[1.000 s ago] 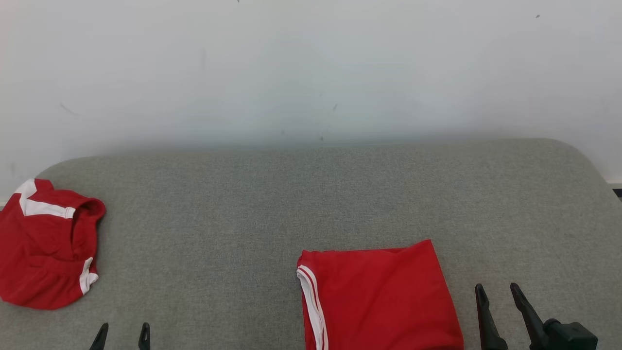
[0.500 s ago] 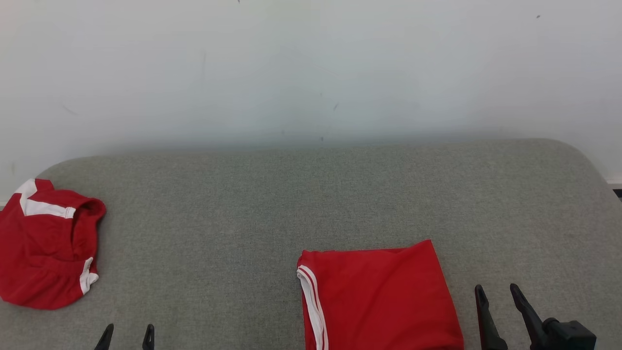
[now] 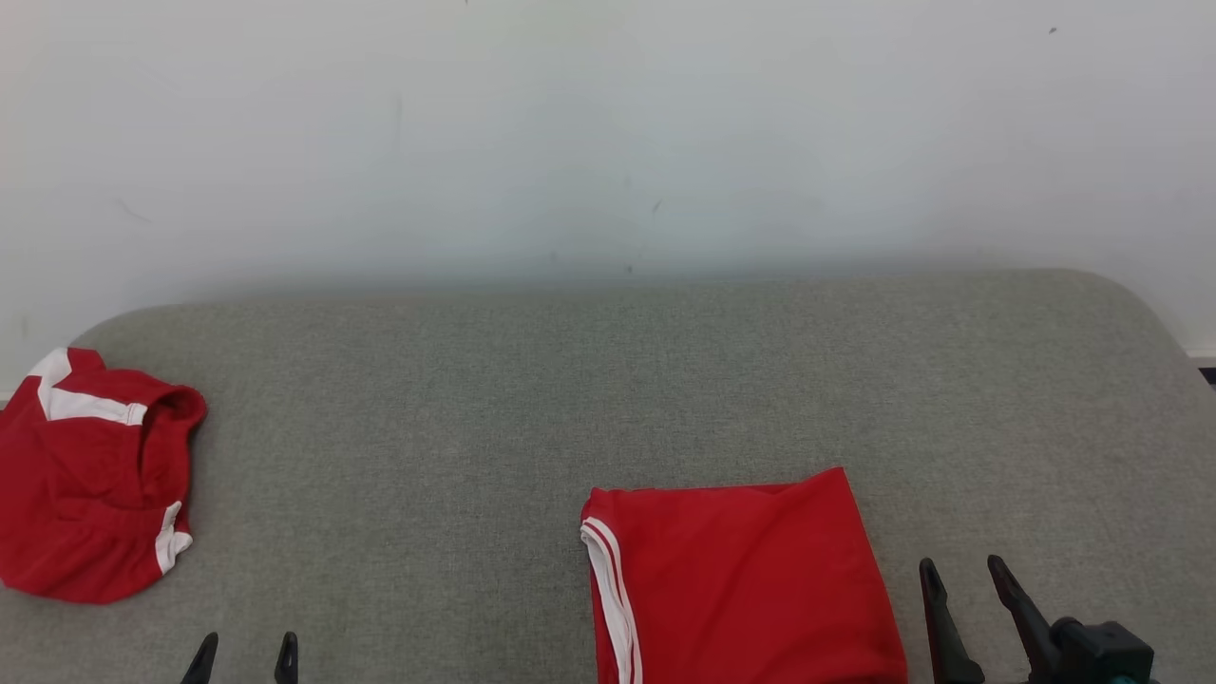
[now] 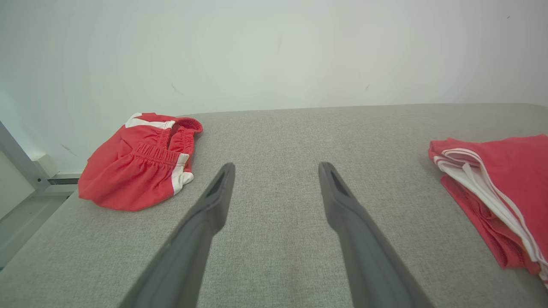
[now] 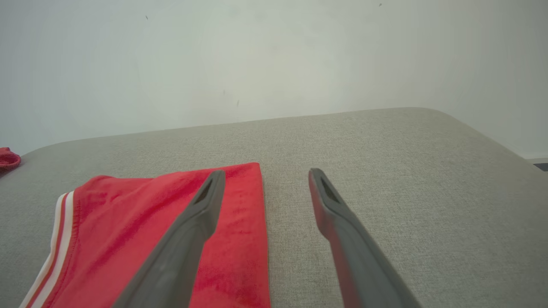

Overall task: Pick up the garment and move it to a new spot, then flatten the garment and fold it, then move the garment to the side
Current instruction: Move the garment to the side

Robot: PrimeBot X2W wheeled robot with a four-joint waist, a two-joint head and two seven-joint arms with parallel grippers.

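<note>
Item 1, left gripper [image 3: 249, 638]: at the near edge of the grey surface [image 3: 570, 380], left part; jaws stood wide apart, empty
Item 2, right gripper [image 3: 959, 562]: near edge, right part; likewise spread, empty, just beside item 3
Item 3, folded red garment [image 3: 741, 579]: lay flat at the near edge, right of centre
Item 4, crumpled red garment [image 3: 90, 484]: lay at the left edge, farther back; judged light, soft, limp; best pinched at the gathered waistband [image 4: 156, 152]

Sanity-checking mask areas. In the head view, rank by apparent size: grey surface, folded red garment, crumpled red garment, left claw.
1. grey surface
2. folded red garment, nearer the camera and cropped
3. crumpled red garment, also cropped; the real order of these two is unsure
4. left claw, just its tips
</note>
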